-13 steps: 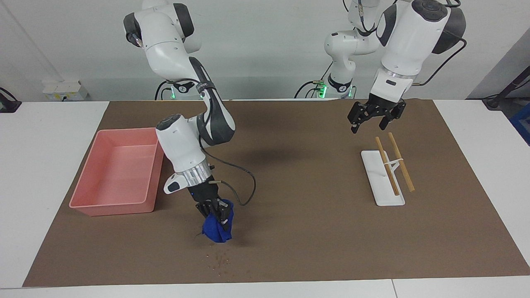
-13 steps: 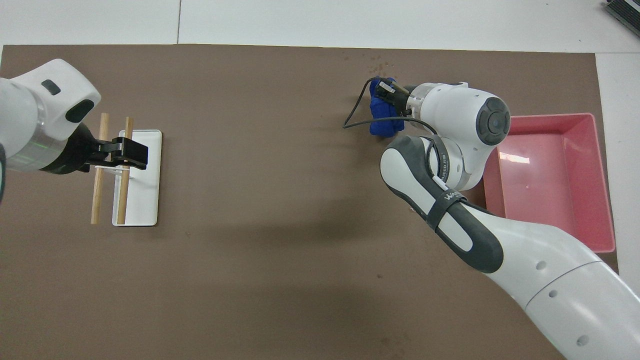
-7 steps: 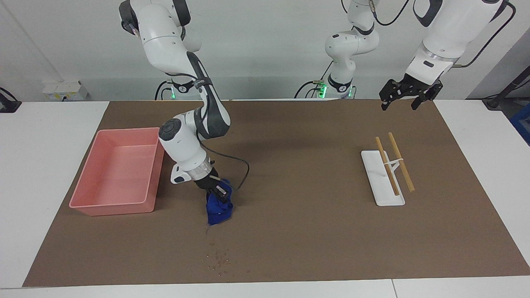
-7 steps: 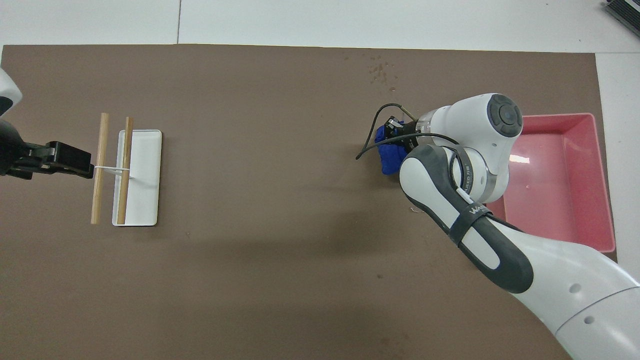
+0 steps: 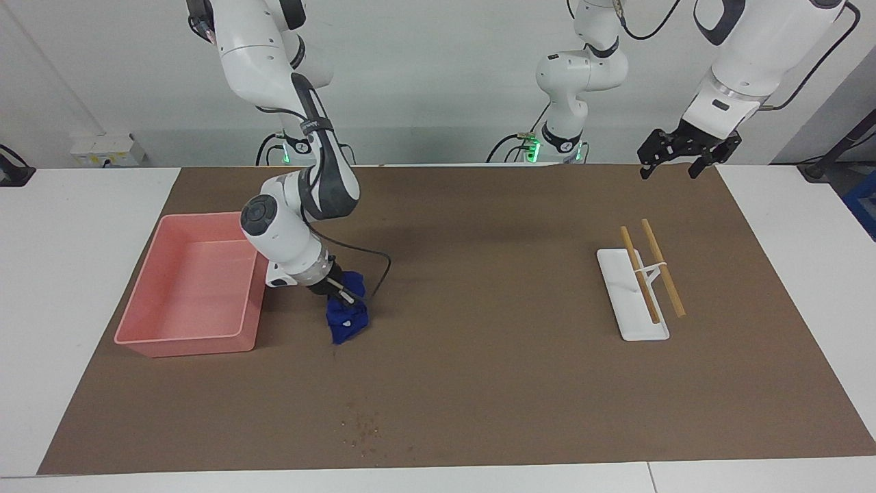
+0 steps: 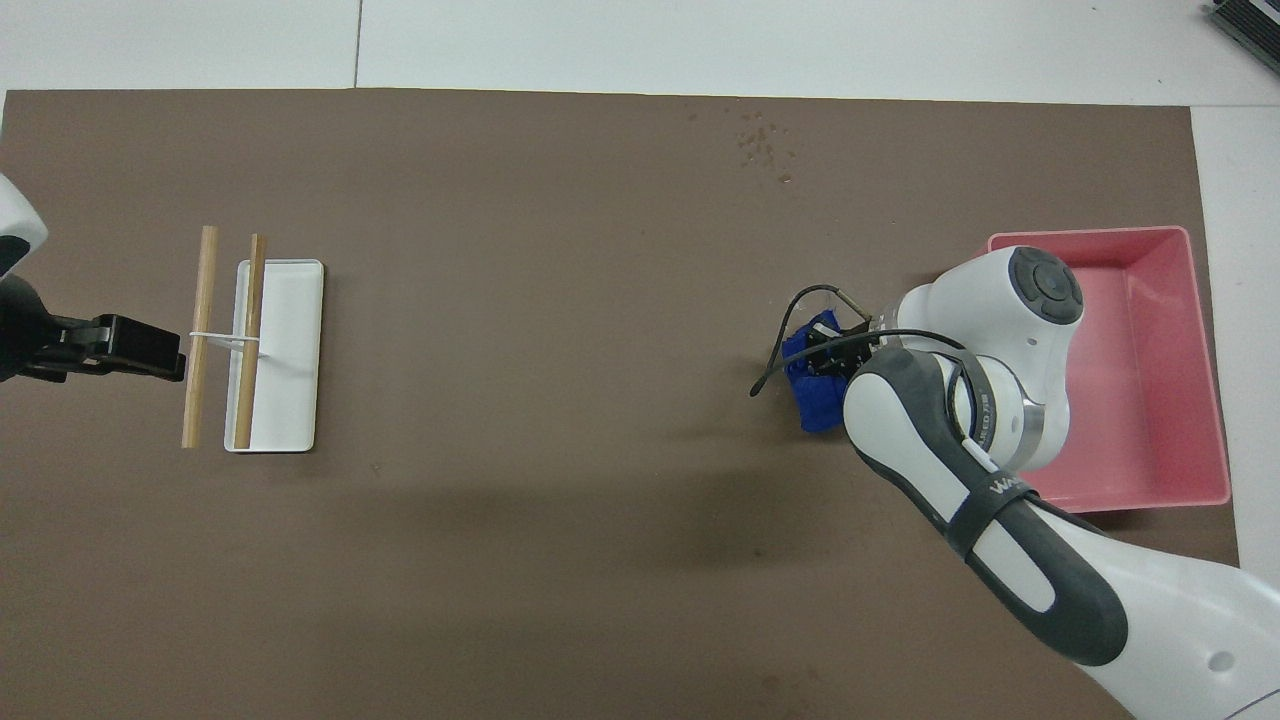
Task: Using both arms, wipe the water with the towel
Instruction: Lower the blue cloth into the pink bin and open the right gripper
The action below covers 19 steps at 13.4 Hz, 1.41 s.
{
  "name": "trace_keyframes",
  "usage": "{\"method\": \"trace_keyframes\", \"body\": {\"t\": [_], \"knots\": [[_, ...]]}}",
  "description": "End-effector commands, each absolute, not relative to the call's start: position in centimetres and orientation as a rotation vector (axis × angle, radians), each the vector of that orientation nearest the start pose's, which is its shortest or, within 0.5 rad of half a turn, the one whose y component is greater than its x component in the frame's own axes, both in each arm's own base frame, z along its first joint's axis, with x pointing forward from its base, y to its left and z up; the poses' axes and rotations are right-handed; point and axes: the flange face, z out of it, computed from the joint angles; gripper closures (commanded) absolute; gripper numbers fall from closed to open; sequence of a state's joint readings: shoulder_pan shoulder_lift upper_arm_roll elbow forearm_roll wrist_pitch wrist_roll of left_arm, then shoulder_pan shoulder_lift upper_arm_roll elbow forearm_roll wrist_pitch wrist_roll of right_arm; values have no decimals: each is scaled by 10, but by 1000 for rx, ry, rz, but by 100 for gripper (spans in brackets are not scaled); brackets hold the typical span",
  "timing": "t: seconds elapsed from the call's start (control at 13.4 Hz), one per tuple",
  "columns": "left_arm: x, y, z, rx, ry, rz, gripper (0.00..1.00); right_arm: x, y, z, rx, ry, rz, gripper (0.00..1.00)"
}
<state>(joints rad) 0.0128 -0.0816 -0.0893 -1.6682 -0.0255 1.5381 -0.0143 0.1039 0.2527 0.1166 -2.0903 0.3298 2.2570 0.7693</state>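
The right gripper point(image 5: 340, 296) pinches the blue towel point(image 5: 346, 323), whose lower folds drag on the brown mat point(image 5: 479, 383) just beside the pink bin point(image 5: 188, 284), toward the right arm's end of the bench point(image 5: 68, 274). The scatter of droplets point(image 5: 364, 428) lies farther from the robots than the towel, well apart from it and near the mat's edge. To wipe well, by this reading, the gripper should carry the cloth back out over that patch, press it flat to the mat and sweep across the whole wet spot rather than skim it with a bunched corner, keeping the loose black cable point(image 5: 375, 268) clear of the cloth. The left gripper point(image 5: 686, 155), fingers spread, waits in the air above the mat at the left arm's end, with the white tray point(image 5: 626, 301) and its two wooden sticks point(image 5: 662, 268) below it. White lettering on the right arm's dark forearm band point(image 6: 1003, 487) is too small to read with certainty.
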Motion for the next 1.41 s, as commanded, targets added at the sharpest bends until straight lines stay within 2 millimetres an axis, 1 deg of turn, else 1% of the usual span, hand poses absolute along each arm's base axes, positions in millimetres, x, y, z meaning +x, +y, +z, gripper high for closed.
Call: {"method": "trace_keyframes", "body": {"t": [0.0,0.07,0.15,0.22,0.3,0.45,0.52,0.6,0.67,0.74,0.89,0.97,1.04,1.12,1.19,1.26,1.34], "knots": [[521,-47,647,-3169,121,72,0,500,120,300,-2762,1080,447,100],[522,-45,654,-3169,122,70,0,492,121,308,-2773,1062,507,100],[524,-45,654,-3170,126,51,0,489,122,326,-2772,1058,514,100],[525,-46,651,-3172,129,44,0,493,122,352,-2764,1050,472,100],[524,-48,647,-3171,128,53,0,495,116,379,-2756,1047,464,100],[514,-48,637,-3165,120,111,0,514,96,439,-2739,1050,463,100],[513,-44,636,-3165,108,114,0,525,87,473,-2730,1045,441,100],[514,-42,636,-3166,103,112,0,533,75,503,-2720,1046,393,100],[514,-40,637,-3166,95,109,0,539,63,527,-2717,1047,327,100],[513,-41,637,-3166,98,109,0,544,53,546,-2721,1051,263,100],[513,-42,637,-3166,100,109,0,545,26,564,-2754,1046,179,100],[513,-42,637,-3166,100,109,0,545,12,564,-2762,1022,166,100],[513,-42,636,-3166,100,111,0,542,-10,560,-2767,998,142,100],[513,-42,637,-3166,100,109,0,539,-24,551,-2787,944,117,100],[513,-42,637,-3166,100,109,0,536,-34,541,-2806,902,85,100],[513,-42,637,-3166,100,109,0,534,-55,532,-2812,891,69,100],[513,-42,636,-3167,100,112,0,532,-68,525,-2828,838,60,100]]}}
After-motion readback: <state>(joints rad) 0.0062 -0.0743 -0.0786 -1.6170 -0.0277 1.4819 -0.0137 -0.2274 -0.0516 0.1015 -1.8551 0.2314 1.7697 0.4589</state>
